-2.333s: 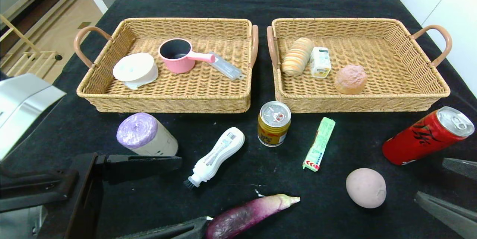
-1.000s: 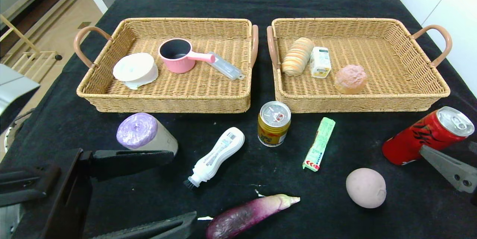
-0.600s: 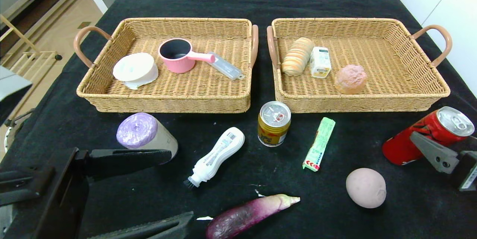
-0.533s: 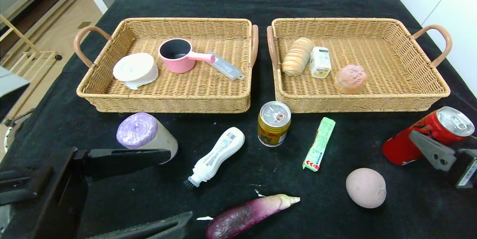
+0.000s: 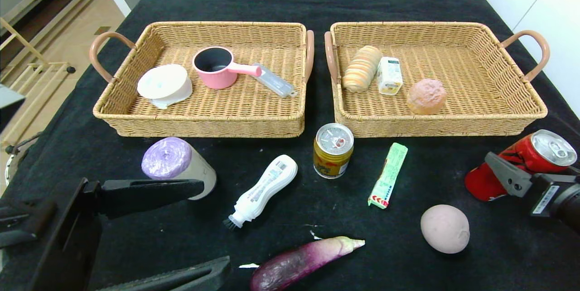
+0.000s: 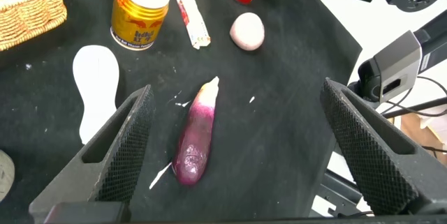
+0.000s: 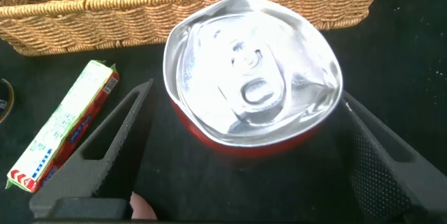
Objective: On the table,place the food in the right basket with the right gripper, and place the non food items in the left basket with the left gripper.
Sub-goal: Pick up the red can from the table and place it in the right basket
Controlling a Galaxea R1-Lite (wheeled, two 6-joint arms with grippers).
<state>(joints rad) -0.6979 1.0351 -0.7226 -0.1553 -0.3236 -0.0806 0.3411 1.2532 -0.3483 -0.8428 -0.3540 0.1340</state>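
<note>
Red can (image 7: 253,77) on the desk, just in front of the right basket's front right corner: my right gripper (image 7: 244,154) has its jaws spread wide either side, ready to pinch. My left gripper (image 6: 237,147) hovers wide apart too, over the eggplant (image 6: 195,137), well left of that can.

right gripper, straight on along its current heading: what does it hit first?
Likely the red can. The open right gripper points at its silver top, one finger either side. Past the can lies the right basket. Exact gap is unclear.
</note>
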